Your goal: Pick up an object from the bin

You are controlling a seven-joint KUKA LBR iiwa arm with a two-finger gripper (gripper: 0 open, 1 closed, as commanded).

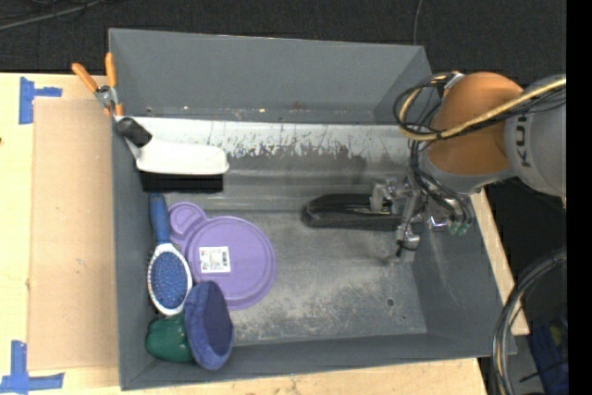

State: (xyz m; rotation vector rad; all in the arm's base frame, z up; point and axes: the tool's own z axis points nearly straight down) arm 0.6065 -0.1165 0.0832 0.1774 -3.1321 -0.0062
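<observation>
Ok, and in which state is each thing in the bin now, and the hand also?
long black object: lying flat, middle of the bin.
white and black hand brush: lying flat, back left.
purple lid: flat, label up.
blue brush: lying bristles up, beside the lid.
dark blue cup: seemingly tipped on its side, against the lid's front edge.
green thing: front-left corner, partly hidden.
hand: low, at the long black object's right end.

the matt grey metal bin (277, 88) looks scuffed, while the purple lid (252, 271) is smooth plastic with a paper label (214, 261).
</observation>
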